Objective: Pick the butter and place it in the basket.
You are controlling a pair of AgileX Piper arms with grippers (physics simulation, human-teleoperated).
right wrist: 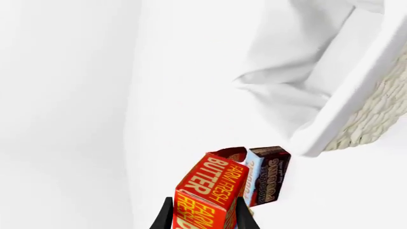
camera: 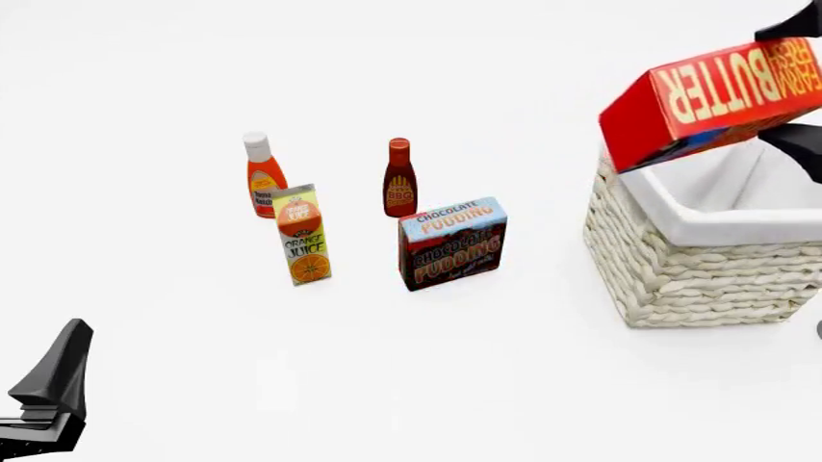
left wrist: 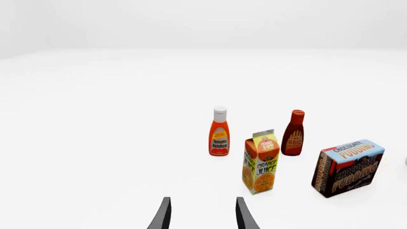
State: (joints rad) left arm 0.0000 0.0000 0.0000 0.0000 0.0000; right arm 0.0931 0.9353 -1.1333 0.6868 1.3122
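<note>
Clamped in my right gripper [right wrist: 202, 217], the butter [camera: 719, 96] hangs tilted over the basket [camera: 700, 260]; my left gripper [left wrist: 202, 213] stands released.

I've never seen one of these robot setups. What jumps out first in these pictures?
The bright red butter carton stands out first: the right hand holds it in the air, tilted, above the near left corner of the big cream wicker basket at the right. Next is the colourful cluster at the middle of the white table: a ketchup bottle, an orange juice carton, a BBQ sauce bottle and a chocolate pudding box.
</note>
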